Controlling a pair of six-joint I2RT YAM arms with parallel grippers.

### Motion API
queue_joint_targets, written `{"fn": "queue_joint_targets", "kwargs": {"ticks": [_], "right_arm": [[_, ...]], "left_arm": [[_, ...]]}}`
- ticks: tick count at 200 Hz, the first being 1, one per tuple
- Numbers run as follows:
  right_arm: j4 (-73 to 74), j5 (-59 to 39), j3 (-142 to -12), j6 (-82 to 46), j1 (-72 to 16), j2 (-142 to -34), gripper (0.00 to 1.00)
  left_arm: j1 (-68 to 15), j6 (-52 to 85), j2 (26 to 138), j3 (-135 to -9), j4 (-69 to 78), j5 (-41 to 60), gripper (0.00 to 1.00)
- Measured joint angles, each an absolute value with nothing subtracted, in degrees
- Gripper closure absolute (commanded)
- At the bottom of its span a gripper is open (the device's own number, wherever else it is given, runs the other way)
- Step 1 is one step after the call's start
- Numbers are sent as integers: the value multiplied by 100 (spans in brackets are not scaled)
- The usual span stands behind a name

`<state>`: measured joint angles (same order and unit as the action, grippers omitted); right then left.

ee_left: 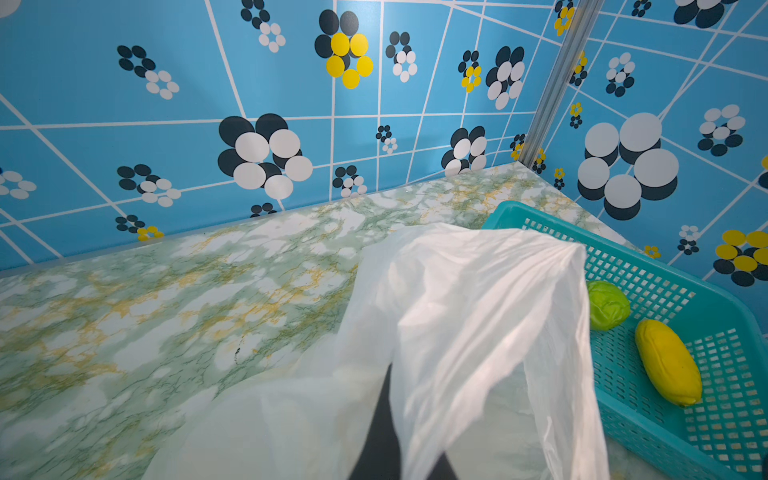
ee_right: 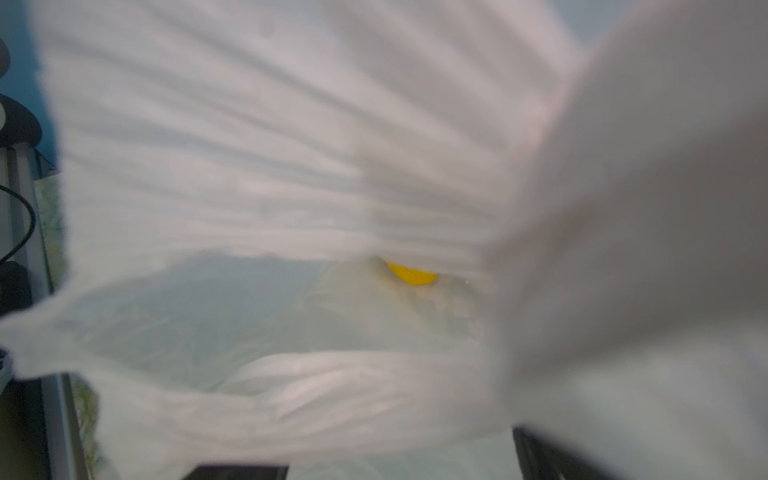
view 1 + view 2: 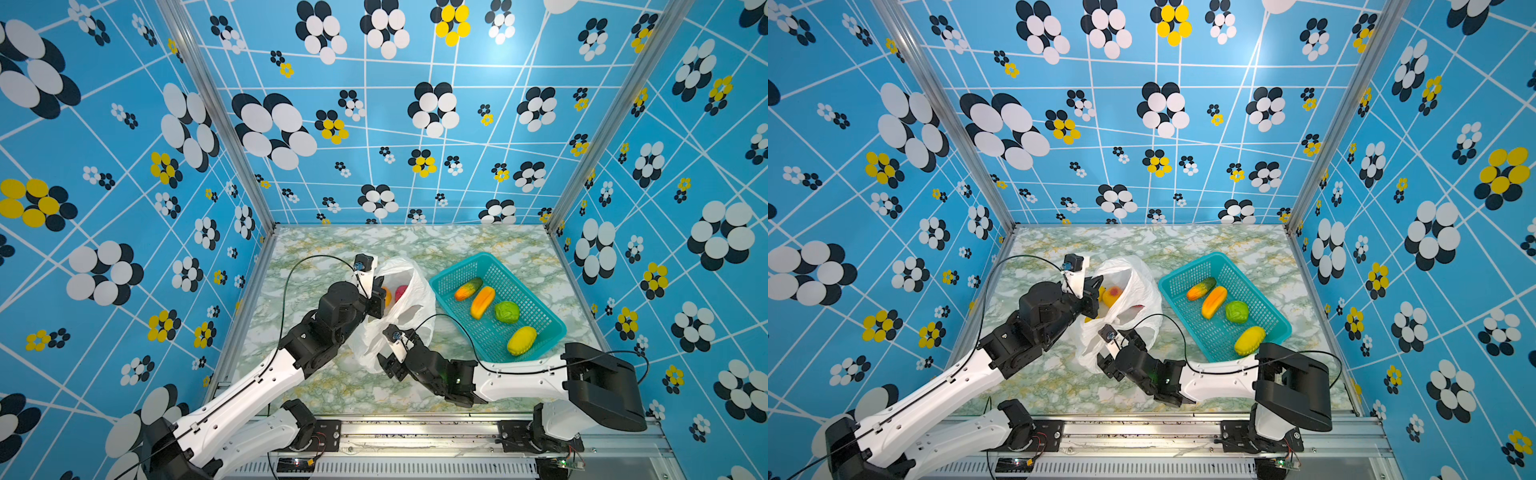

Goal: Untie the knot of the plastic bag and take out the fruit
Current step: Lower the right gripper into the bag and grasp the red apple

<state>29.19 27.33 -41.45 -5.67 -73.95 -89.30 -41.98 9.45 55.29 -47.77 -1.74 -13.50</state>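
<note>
Closest in, low left, my left arm [image 3: 249,386] reaches to the plastic bag [image 3: 415,291] on the marbled table [image 3: 316,249]. My left gripper [image 3: 379,298] is clamped tight on the bag's rim, lifting it so the mouth gapes; no knot visible. Just right of that pinch, inside, sits fruit [image 3: 1112,296]: a yellow-orange pc, a red one beside it. My right gripper [image 3: 398,353] is at the bag's near end, jaws spread wide, nothing gripped; film smothers its cam. Further right, the basket [image 3: 528,294] has four pcs. Step, I reckon: fetch the next pc. To do it well: rim high & taut, right jaws under the top film, steer by top views, pinch across the fruit's short side, lift slow so film doesn't snag.
</note>
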Motion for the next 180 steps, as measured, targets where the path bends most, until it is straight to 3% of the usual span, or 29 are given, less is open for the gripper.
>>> {"fn": "queue_joint_targets", "kwargs": {"ticks": [51, 79, 97, 180], "right_arm": [[3321, 3345, -3809, -604, -7376, -8694, 11], [2779, 4036, -4392, -941, -7159, -9030, 8], [2493, 4239, -4709, -1295, -6882, -9249, 1], [880, 4626, -6097, -2536, -6001, -10457, 1]], "left_arm": [[-4198, 945, 5529, -4777, -172, -1347, 100], [-4198, 947, 5529, -4777, -172, -1328, 100], [-4198, 947, 5529, -4777, -172, -1328, 100], [-4198, 947, 5415, -4777, -172, -1284, 100]]}}
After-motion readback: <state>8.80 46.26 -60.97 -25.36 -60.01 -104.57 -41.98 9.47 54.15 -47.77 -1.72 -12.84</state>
